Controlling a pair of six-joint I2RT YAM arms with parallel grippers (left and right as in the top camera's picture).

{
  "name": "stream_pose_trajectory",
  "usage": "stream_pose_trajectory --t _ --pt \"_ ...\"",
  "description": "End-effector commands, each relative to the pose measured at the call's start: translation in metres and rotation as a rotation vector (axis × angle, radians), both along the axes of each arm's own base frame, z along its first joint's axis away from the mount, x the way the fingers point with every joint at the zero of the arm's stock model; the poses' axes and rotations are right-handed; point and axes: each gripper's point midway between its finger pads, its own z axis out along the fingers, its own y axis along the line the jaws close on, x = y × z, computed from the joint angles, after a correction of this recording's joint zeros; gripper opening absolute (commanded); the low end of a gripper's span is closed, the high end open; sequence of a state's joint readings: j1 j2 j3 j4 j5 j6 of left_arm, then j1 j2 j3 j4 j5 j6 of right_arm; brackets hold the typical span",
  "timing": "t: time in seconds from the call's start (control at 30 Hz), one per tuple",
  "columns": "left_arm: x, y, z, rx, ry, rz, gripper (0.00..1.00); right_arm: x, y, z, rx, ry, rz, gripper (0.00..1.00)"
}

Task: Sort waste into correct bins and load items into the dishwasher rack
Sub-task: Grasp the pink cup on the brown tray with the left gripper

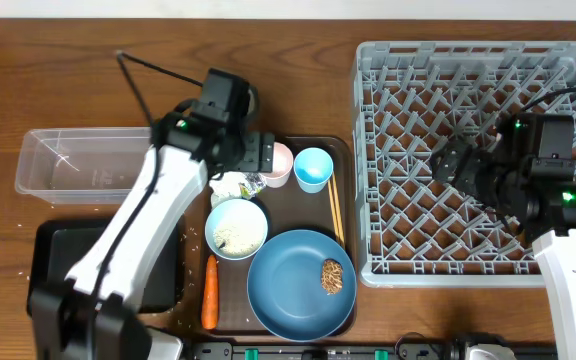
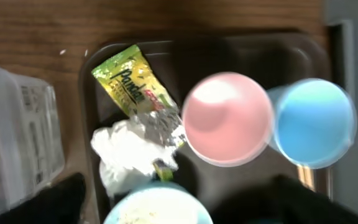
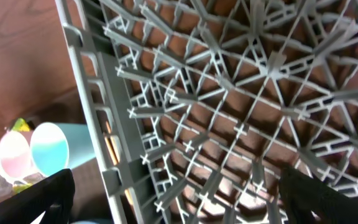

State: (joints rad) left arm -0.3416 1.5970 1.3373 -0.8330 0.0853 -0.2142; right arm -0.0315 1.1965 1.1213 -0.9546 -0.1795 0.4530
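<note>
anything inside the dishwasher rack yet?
No items show among the dishwasher rack pegs. The right gripper and its arm hide the cells beneath them.

Wood table (image 1: 298,25) — clear tub (image 1: 68,165), black tray (image 1: 56,262) left, dark serving tray (image 1: 293,205) middle — grey rack (image 1: 448,55) right.

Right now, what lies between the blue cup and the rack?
The chopsticks, on the tray, lie between the blue cup and the rack; the overhead view shows it.
</note>
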Motion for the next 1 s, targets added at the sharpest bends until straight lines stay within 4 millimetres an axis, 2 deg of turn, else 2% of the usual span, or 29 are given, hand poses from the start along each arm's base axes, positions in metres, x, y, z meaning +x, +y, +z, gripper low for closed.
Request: stream_pose_trajectory --t 0.0,0.03,0.1,0.27,0.37,0.5,0.6,0.8,0.97 --pt "0.013 0.001 -0.013 0.031 0.008 0.026 0.69 0.002 -0.001 0.007 0.014 -0.011 -0.022 0.99" --pt "0.014 -0.001 -0.019 0.028 0.02 0.023 0.61 0.002 -0.001 0.007 0.013 -0.011 -0.022 0.99" --pt "0.016 -0.006 -0.032 0.018 0.051 0.016 0.56 0.002 -0.001 0.007 0.013 -0.012 -0.022 0.99" --pt "0.015 -0.014 -0.062 0.0 0.132 0.0 0.55 0.004 -0.001 0.008 0.013 -0.017 -0.022 0.99" --pt "0.018 -0.015 -0.073 0.004 0.146 0.0 0.55 0.004 -0.002 0.008 0.013 -0.017 -0.022 0.99" --pt "0.022 -0.016 -0.081 0.005 0.149 0.0 0.52 0.004 -0.002 0.008 0.009 -0.017 -0.025 0.99" --pt "0.024 -0.017 -0.086 0.005 0.148 0.0 0.31 0.004 -0.005 0.007 -0.003 -0.017 -0.032 0.99" --pt "0.029 -0.019 -0.084 -0.003 0.127 0.0 0.06 0.004 -0.007 0.007 -0.013 -0.016 -0.037 0.99" --pt "0.027 -0.023 -0.084 -0.024 0.137 -0.008 0.08 0.003 -0.006 0.007 -0.012 -0.013 -0.037 0.99"
